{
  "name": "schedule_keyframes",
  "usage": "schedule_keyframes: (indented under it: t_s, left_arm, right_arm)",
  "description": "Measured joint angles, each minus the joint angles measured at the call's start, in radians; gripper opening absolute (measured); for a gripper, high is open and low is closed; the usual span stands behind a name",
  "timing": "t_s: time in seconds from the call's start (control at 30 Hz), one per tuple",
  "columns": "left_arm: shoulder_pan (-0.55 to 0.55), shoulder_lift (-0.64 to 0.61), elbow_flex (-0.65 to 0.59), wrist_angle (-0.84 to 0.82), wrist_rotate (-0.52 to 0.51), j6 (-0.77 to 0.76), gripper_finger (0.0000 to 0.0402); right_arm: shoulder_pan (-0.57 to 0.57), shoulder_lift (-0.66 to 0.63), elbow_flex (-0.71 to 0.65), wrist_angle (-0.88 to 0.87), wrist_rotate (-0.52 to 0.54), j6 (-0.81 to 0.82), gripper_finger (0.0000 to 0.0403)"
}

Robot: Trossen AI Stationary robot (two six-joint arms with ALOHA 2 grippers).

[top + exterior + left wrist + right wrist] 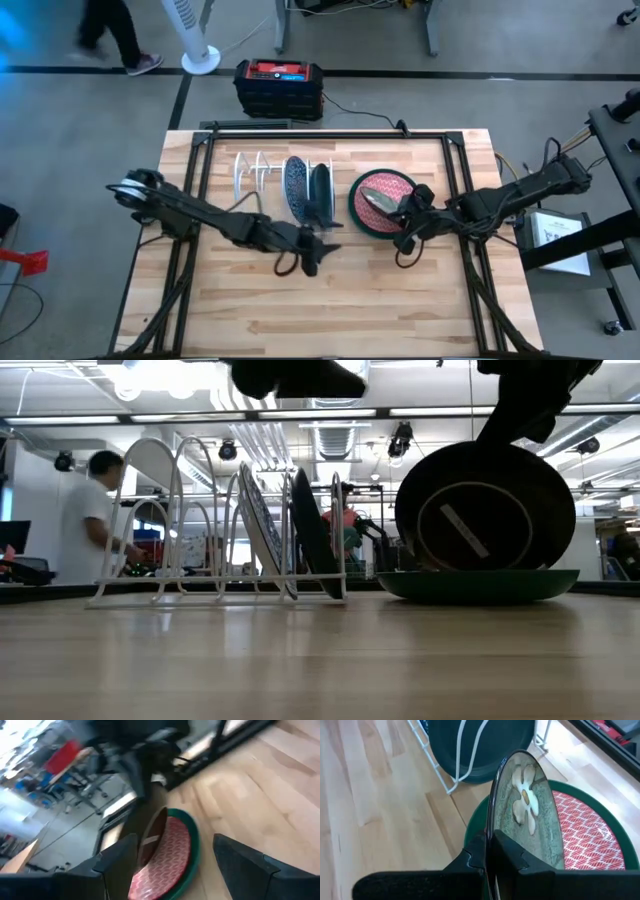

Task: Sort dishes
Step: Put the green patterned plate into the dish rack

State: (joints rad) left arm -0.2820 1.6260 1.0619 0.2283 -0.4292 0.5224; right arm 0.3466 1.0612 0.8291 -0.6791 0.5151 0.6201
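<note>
R gripper (487,852) jaws clamped on rim of grey-green plate (527,815), held on edge, tilted, over red-pattern plate (590,832) w/ green plate (480,584) under it. L gripper (312,250) jaws partly open, holding nothing, just in front of white rack (252,172) w/ two dark plates upright.

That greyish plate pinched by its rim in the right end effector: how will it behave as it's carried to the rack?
The greyish plate looks rigid and glossy, so it may slip or pivot in the right end effector, which is shut on its rim alone. Standing on edge over the red patterned plate, it would likely tip flat if released. It is probably breakable; avoid knocking the rack.
</note>
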Motion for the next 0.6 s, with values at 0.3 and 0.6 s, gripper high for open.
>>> schedule_keyframes:
  t_s: [0.3, 0.6]
  left_arm:
    - [0.051, 0.186, 0.235, -0.245, -0.038, 0.005, 0.025]
    - [0.139, 0.224, 0.273, -0.228, -0.041, 0.013, 0.025]
  right_arm:
    - [0.0, 0.005, 0.0, -0.004, 0.0, -0.017, 0.0007]
    - [0.0, 0.016, -0.001, 0.001, 0.0, -0.029, 0.0007]
